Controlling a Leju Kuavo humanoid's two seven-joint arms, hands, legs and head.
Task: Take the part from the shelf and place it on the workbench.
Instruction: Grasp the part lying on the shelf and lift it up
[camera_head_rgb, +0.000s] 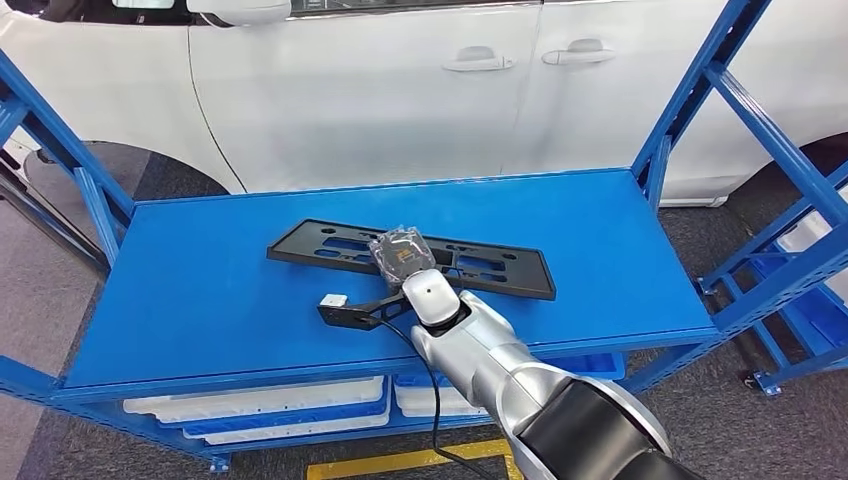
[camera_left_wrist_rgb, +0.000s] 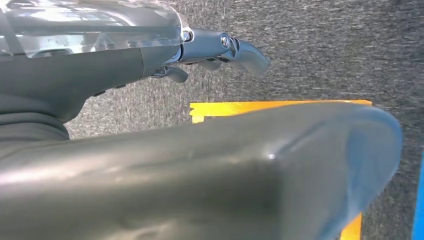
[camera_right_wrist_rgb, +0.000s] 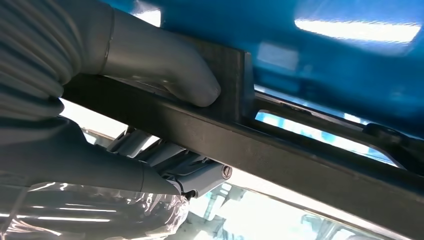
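- Head view: a long black part (camera_head_rgb: 410, 258) lay flat near the centre of the frame on the blue shelf (camera_head_rgb: 200, 300), running from centre left down towards centre right.
- The right hand (camera_head_rgb: 400, 252), wrapped in clear plastic, sat on the middle of the part; its silver arm (camera_head_rgb: 490, 360) rose from the bottom right of the frame.
- A black bracket (camera_head_rgb: 350, 313) with a small white block (camera_head_rgb: 334, 299) stuck out left of the wrist, and a black cable (camera_head_rgb: 432, 400) hung down from it.
- A white car (camera_head_rgb: 400, 90) filled the top of the frame behind the shelf; white and blue bins (camera_head_rgb: 260, 405) sat on the lower level at the bottom, with a yellow floor line (camera_head_rgb: 400, 462) below them.
- Left wrist view: the left hand (camera_left_wrist_rgb: 220, 50) showed at the upper middle of the frame with its fingers (camera_left_wrist_rgb: 250, 52) held open over grey carpet (camera_left_wrist_rgb: 325, 50) and nothing in them; yellow tape (camera_left_wrist_rgb: 225, 107) crossed the centre.
- Right wrist view: the right hand gripped the part, whose dark bar ran from the left edge to the lower right of the frame. The grey thumb (camera_right_wrist_rgb: 170, 65) pressed on one face at upper centre, and darker fingers (camera_right_wrist_rgb: 195, 175) closed on the opposite face at lower centre. The shelf filled the top of the frame.
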